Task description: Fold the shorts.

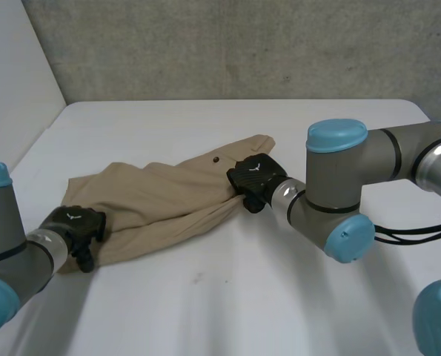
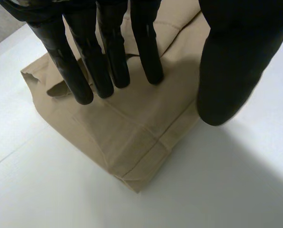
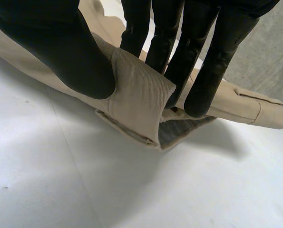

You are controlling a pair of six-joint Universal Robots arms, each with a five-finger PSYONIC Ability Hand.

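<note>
White table is carrying one item: tan shorts, lying rumpled and loosely doubled, stretching from near-left toward centre. A hemmed corner is resting flat on the tabletop.

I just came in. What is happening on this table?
A two-armed robot is working on tan shorts that lie rumpled on the white table. Its right hand pinches one end of the cloth between thumb and fingers. Its left hand lays straight fingers on the opposite end, without gripping.
</note>
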